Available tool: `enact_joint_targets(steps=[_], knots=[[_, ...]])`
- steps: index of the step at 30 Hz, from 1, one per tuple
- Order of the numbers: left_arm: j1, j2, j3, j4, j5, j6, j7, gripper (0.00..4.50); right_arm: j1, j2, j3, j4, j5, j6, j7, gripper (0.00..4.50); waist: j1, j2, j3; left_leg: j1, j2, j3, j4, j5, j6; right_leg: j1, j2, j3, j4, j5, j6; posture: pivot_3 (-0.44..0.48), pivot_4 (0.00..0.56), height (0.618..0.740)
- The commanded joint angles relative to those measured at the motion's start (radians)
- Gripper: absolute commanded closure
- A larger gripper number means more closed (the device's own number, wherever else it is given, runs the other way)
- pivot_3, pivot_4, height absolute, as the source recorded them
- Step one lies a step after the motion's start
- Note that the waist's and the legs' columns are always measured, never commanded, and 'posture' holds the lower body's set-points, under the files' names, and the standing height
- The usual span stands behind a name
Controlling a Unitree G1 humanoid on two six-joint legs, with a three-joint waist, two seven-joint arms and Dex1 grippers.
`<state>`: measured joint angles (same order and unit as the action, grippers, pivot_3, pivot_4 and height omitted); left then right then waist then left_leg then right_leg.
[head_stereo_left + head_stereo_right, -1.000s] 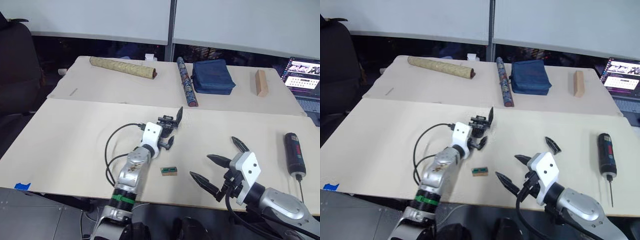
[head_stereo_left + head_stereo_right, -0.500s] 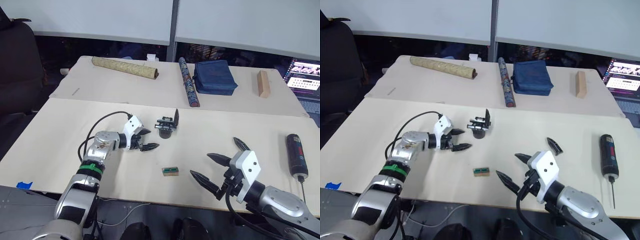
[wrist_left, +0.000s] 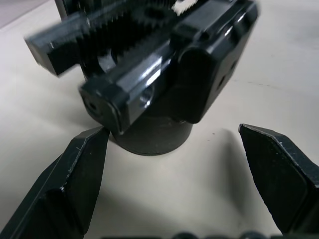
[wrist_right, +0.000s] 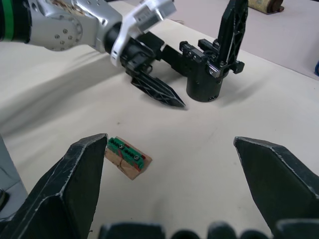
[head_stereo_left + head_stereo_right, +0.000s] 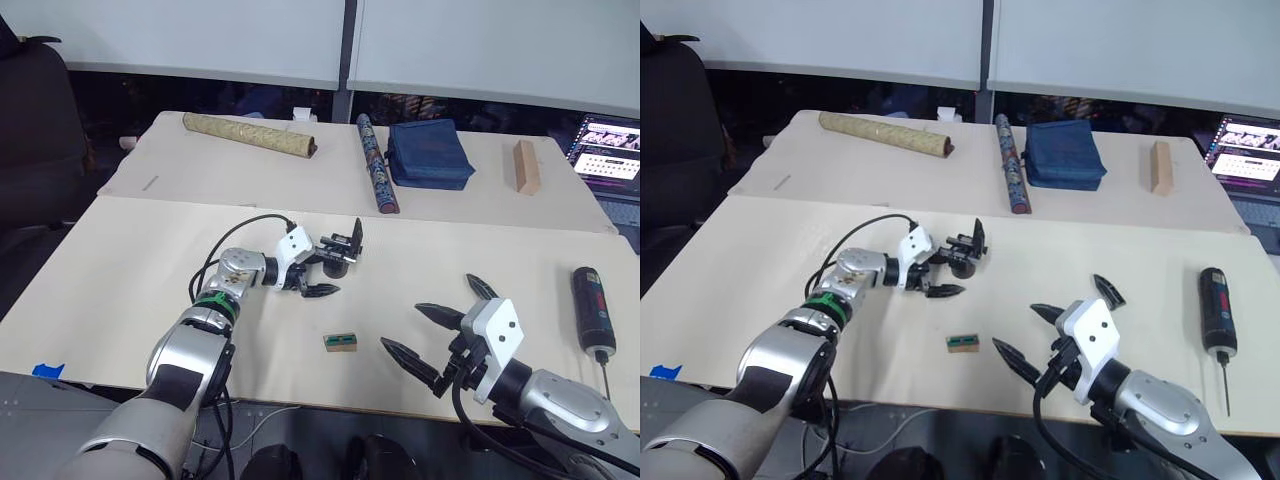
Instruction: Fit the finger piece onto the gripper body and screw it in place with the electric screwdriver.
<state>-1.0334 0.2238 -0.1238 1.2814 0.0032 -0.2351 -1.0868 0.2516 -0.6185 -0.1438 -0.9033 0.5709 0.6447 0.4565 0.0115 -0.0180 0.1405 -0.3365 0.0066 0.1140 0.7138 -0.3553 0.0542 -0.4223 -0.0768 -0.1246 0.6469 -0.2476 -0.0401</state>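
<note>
The gripper body (image 5: 340,255) stands upright on the near table, its pointed finger up. My left gripper (image 5: 328,270) is open at its round base (image 3: 154,137), one fingertip (image 3: 92,149) right against the base and the other apart from it. Nothing is held. My right gripper (image 5: 400,328) hangs open near the front edge, empty. The finger piece (image 5: 480,289) lies on the table just behind the right gripper. The electric screwdriver (image 5: 590,308) lies at the far right, bit toward the front edge.
A small green-topped wooden block (image 5: 339,342) lies between the grippers. On the far table lie a tan roll (image 5: 247,135), a patterned tube (image 5: 375,165), a blue pouch (image 5: 428,153) and a wooden block (image 5: 523,165). A laptop (image 5: 605,150) is at the right.
My left gripper drew away to the left half a second ago and has now come back to the gripper body's base. The gripper body stays upright. The right gripper has not moved.
</note>
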Motion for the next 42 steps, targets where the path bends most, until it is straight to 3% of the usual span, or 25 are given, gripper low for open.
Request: enact_joint_targets(steps=[1, 12, 16, 18, 22, 25, 26, 30, 33, 36, 42], knots=[[-0.050, -0.013, 0.037, 0.009, 0.001, 0.015, 0.041, 0.11, -0.006, -0.007, -0.022, -0.039, 0.012, 0.002, -0.007, 0.00, 0.000, 0.000, 0.000, 0.000, 0.000, 0.000, 0.000, 0.000, 0.000, 0.000, 0.000, 0.000, 0.000, 0.000, 0.000, 0.000, 0.150, 0.740], [-0.071, -0.053, 0.055, 0.027, 0.045, 0.019, 0.110, 0.11, -0.016, -0.018, -0.033, -0.036, 0.023, 0.008, -0.008, 0.00, 0.000, 0.000, 0.000, 0.000, 0.000, 0.000, 0.000, 0.000, 0.000, 0.000, 0.000, 0.000, 0.000, 0.000, 0.000, 0.000, 0.150, 0.740], [-0.057, -0.054, 0.069, 0.030, 0.049, 0.020, 0.139, 1.29, -0.020, -0.019, -0.035, -0.040, 0.024, 0.012, -0.011, 0.00, -0.001, 0.000, 0.000, 0.000, 0.000, 0.000, 0.000, 0.000, 0.000, 0.000, 0.000, 0.000, 0.000, 0.000, 0.000, 0.000, 0.150, 0.740], [-0.045, -0.057, 0.085, 0.025, 0.037, 0.025, 0.139, 2.12, -0.018, -0.018, -0.035, -0.040, 0.022, 0.011, -0.012, 0.00, -0.003, 0.000, 0.000, 0.000, 0.001, 0.000, 0.000, 0.000, 0.000, 0.000, 0.000, 0.000, 0.000, 0.000, 0.000, 0.000, 0.150, 0.740], [-0.011, -0.067, 0.125, -0.021, -0.003, 0.016, 0.115, 2.14, -0.016, -0.013, -0.029, -0.046, 0.016, 0.010, -0.022, 0.00, -0.003, 0.000, 0.000, 0.000, 0.001, 0.000, 0.000, 0.000, 0.000, 0.000, 0.000, 0.000, 0.000, 0.000, 0.000, 0.000, 0.150, 0.740], [0.076, -0.106, 0.153, -0.220, -0.070, 0.048, 0.114, 2.14, -0.006, -0.008, -0.024, -0.056, 0.013, 0.008, -0.031, 0.00, -0.002, 0.000, 0.000, 0.000, 0.001, 0.000, 0.000, 0.000, 0.000, -0.001, 0.000, 0.000, 0.000, 0.000, 0.000, 0.000, 0.150, 0.740], [0.122, -0.117, 0.150, -0.322, -0.076, 0.073, 0.152, 2.14, 0.000, -0.007, -0.022, -0.061, 0.013, 0.007, -0.034, 0.00, -0.002, 0.000, 0.000, 0.000, 0.001, 0.000, 0.000, 0.000, 0.000, -0.001, 0.000, 0.000, 0.000, 0.000, 0.000, 0.000, 0.150, 0.740], [0.374, -0.197, 0.132, -0.854, 0.035, 0.266, 0.541, 2.14, 0.029, 0.001, -0.016, -0.073, 0.005, 0.000, -0.040, 0.00, 0.001, -0.001, 0.000, -0.001, 0.001, -0.001, 0.000, 0.000, 0.000, -0.001, -0.001, 0.001, 0.000, 0.000, 0.000, 0.000, 0.150, 0.740], [0.492, -0.254, 0.080, -1.082, 0.138, 0.418, 0.717, 2.14, 0.038, 0.005, -0.009, -0.080, 0.004, 0.000, -0.040, 0.00, 0.000, -0.001, 0.000, -0.001, 0.003, -0.002, 0.000, 0.000, 0.000, -0.001, -0.005, 0.002, -0.001, 0.000, 0.000, 0.000, 0.150, 0.740], [0.534, -0.297, 0.050, -1.159, 0.179, 0.540, 0.819, 2.14, 0.040, 0.001, -0.007, -0.083, 0.009, 0.002, -0.037, 0.00, 0.002, -0.001, 0.000, 0.000, 0.005, -0.002, 0.000, 0.000, 0.000, 0.000, -0.005, 0.003, 0.000, 0.000, 0.000, 0.000, 0.150, 0.740], [0.544, -0.339, -0.003, -1.130, 0.177, 0.578, 0.879, 2.14, 0.026, -0.013, -0.009, -0.063, 0.012, 0.002, -0.018, 0.00, 0.004, -0.001, 0.000, 0.000, 0.005, -0.002, -0.001, 0.000, 0.000, 0.000, -0.005, 0.003, -0.001, 0.000, 0.000, 0.000, 0.150, 0.740]])
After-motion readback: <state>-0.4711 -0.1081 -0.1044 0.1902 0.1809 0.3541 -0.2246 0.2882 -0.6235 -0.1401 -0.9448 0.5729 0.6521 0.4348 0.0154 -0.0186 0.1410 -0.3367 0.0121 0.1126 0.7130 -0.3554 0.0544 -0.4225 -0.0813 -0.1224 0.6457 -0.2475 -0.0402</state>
